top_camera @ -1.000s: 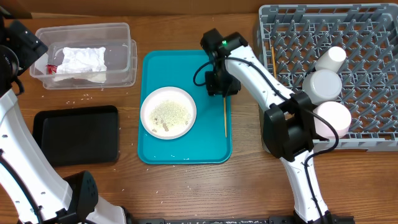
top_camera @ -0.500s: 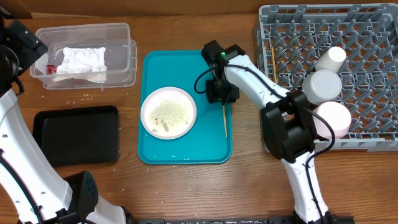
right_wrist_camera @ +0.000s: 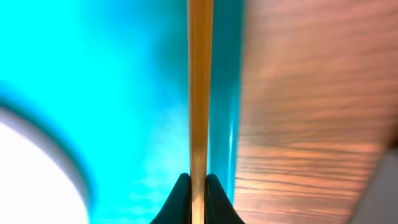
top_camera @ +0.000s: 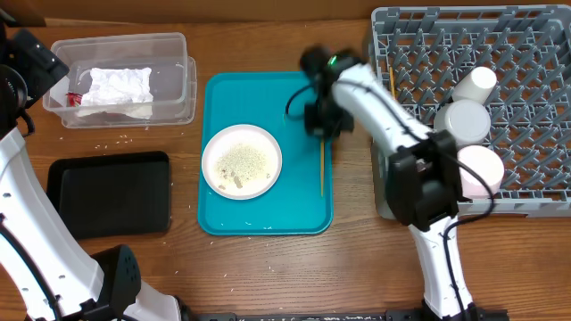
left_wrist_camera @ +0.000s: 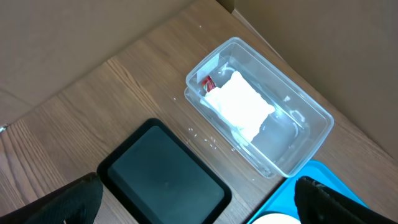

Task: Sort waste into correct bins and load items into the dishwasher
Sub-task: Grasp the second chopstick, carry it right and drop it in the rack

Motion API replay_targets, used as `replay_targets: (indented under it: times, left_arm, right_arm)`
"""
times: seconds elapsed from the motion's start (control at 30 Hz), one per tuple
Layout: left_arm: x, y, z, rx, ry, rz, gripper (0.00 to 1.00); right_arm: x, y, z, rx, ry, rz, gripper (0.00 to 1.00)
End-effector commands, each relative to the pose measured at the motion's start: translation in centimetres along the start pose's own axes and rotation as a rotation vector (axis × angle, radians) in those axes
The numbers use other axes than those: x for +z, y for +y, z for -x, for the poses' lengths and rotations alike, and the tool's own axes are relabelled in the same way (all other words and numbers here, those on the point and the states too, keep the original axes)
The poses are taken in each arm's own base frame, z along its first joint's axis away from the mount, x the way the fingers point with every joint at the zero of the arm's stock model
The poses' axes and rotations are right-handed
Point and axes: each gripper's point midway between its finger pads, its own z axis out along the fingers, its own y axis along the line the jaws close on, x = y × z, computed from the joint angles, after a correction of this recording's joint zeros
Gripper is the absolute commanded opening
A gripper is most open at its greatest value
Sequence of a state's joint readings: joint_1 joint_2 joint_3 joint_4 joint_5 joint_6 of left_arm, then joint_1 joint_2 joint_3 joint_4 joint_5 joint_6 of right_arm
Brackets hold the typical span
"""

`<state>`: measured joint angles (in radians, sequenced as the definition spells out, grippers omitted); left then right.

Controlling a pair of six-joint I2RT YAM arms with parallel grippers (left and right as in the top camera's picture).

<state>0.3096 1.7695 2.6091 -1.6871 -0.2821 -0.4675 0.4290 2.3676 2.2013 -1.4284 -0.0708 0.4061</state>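
Since a second ago the right hand (top_camera: 323,120) has gone from half-spread to pinched shut, and its arm, now blurred in the overhead view, sits a little nearer the dish rack (top_camera: 535,192) than before. The wrist view shows that hand (right_wrist_camera: 198,185) with both dark fingertips pressed against a thin wooden chopstick (right_wrist_camera: 199,93), which runs straight away from them over the teal tray (right_wrist_camera: 124,112), close to its right edge. From above, the chopstick (top_camera: 322,169) lies lengthwise near that edge of the teal tray (top_camera: 268,214), just right of the plate (top_camera: 242,160), which carries a heap of rice grains (top_camera: 243,162). A second chopstick (top_camera: 391,85) rests at the left side of the dish rack, where a white cup (top_camera: 473,83), a grey bowl (top_camera: 462,120) and a pinkish bowl (top_camera: 480,169) also sit. The left hand (left_wrist_camera: 198,199) hangs high above the counter (left_wrist_camera: 93,93) with its fingers spread wide and nothing between them. Below it, the clear tub (left_wrist_camera: 298,143) holds the napkin (left_wrist_camera: 239,106) and the red wrapper (left_wrist_camera: 207,81), and the black tray (left_wrist_camera: 165,177) lies just beside the tub.
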Motion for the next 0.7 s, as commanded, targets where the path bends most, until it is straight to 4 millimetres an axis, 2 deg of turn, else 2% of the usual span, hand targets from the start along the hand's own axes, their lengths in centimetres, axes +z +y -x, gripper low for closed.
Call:
replay_targets:
  times: [0.0, 0.1, 0.17, 0.23, 0.3, 0.37, 0.53, 0.67]
  left_arm:
    - [-0.2, 0.4, 0.2, 0.003, -0.011, 0.012, 1.0]
    - [-0.2, 0.4, 0.2, 0.003, -0.011, 0.012, 1.0]
    - [-0.2, 0.4, 0.2, 0.003, -0.011, 0.012, 1.0]
    - [-0.2, 0.4, 0.2, 0.003, -0.011, 0.012, 1.0]
    - [-0.2, 0.4, 0.2, 0.003, -0.011, 0.012, 1.0]
    - [-0.2, 0.4, 0.2, 0.003, -0.011, 0.012, 1.0]
    - [-0.2, 0.4, 0.2, 0.003, -0.011, 0.012, 1.0]
    - [-0.2, 0.4, 0.2, 0.003, -0.011, 0.012, 1.0]
  right_arm:
    - [-8.7, -2.8, 5.2, 0.024, -0.213, 0.086, 0.04]
    - [-13.7, -6.5, 7.2, 0.019, -0.323, 0.095, 0.04]
    - [-15.5, -9.3, 7.9, 0.017, -0.362, 0.084, 0.04]
    - [-16.0, -11.9, 8.1, 0.003, -0.367, 0.063, 0.04]
    - [-15.8, -13.8, 7.9, -0.017, -0.342, 0.051, 0.04]
    - [-15.0, -14.8, 7.6, -0.049, -0.306, 0.066, 0.04]
    - [-12.5, -15.7, 6.5, -0.088, -0.209, 0.115, 0.04]
    - [-10.2, -15.7, 5.4, -0.078, -0.121, 0.125, 0.04]
